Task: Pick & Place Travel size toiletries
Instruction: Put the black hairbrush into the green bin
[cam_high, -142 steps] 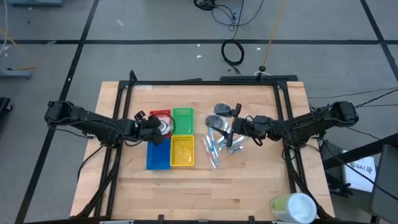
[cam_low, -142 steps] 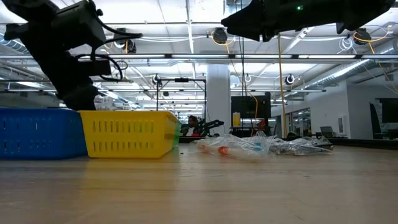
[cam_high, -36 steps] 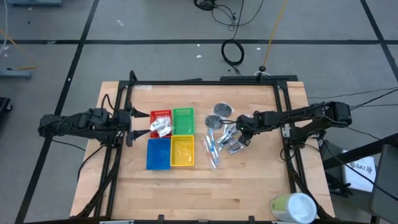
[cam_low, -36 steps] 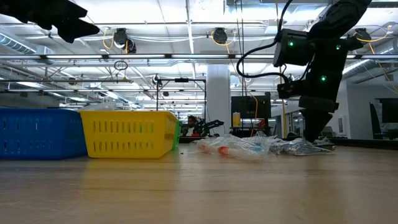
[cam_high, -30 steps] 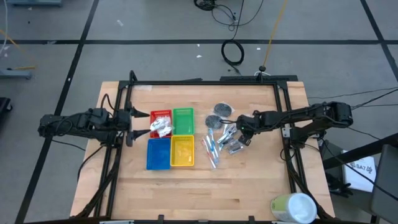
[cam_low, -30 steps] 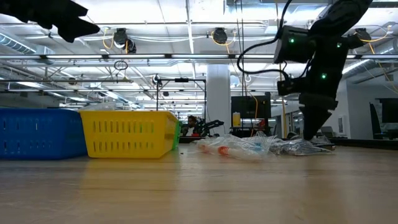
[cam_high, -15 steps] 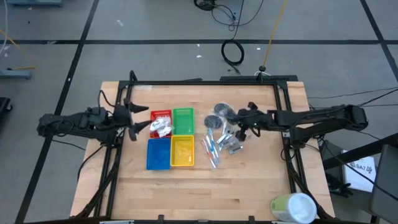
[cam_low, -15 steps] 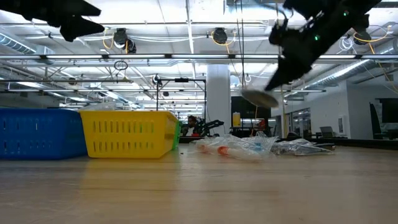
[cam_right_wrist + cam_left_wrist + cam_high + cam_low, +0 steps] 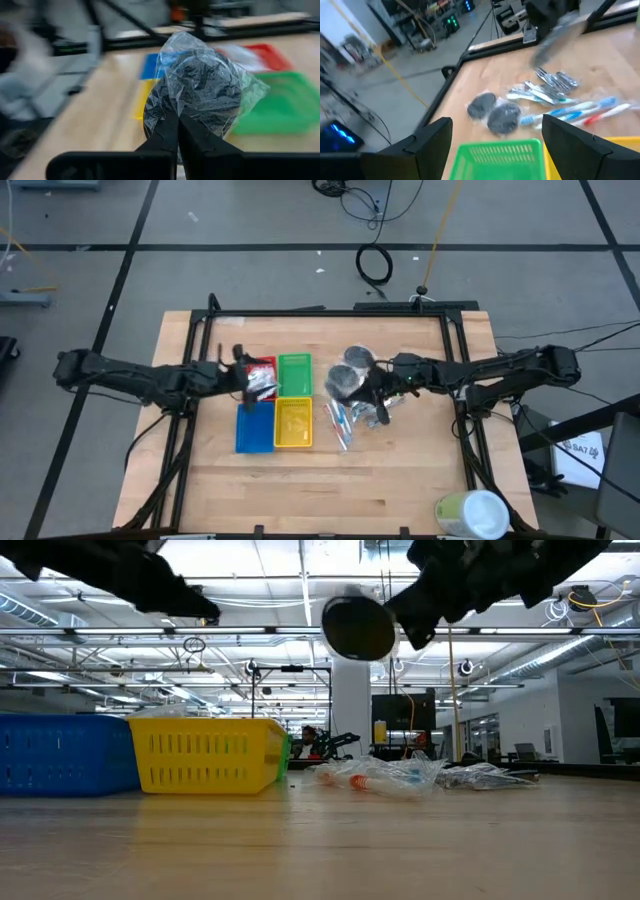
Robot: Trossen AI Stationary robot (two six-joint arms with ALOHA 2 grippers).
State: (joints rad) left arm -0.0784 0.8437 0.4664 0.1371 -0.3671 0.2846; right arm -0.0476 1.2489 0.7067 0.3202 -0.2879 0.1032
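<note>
The right gripper (image 9: 367, 388) has lifted 1 dark grey disc (image 9: 200, 97) in a clear wrapper off the table. A second ago it was low over the pile; now it is up in the air, squeezed tight on the wrapper, and the disc (image 9: 358, 628) hangs high above the wood in the low view. From above, the disc sits over the spot between the green tray (image 9: 294, 366) and the pile of toiletries (image 9: 358, 408).

The left gripper (image 9: 243, 370) has moved in too. Before, it waited just beside the red tray; now it is over the red tray (image 9: 266, 364), with its 2 fingers (image 9: 432, 135) spread wide and nothing in them.

There are 4 trays: 1 red, 1 green, 1 blue tray (image 9: 254, 430) and 1 yellow tray (image 9: 292, 423). The left wrist view shows 2 more dark discs (image 9: 504, 119) lying on the table by the slim tubes (image 9: 559, 106). White packets (image 9: 262, 385) lie in the red tray; how many is hard to tell.
</note>
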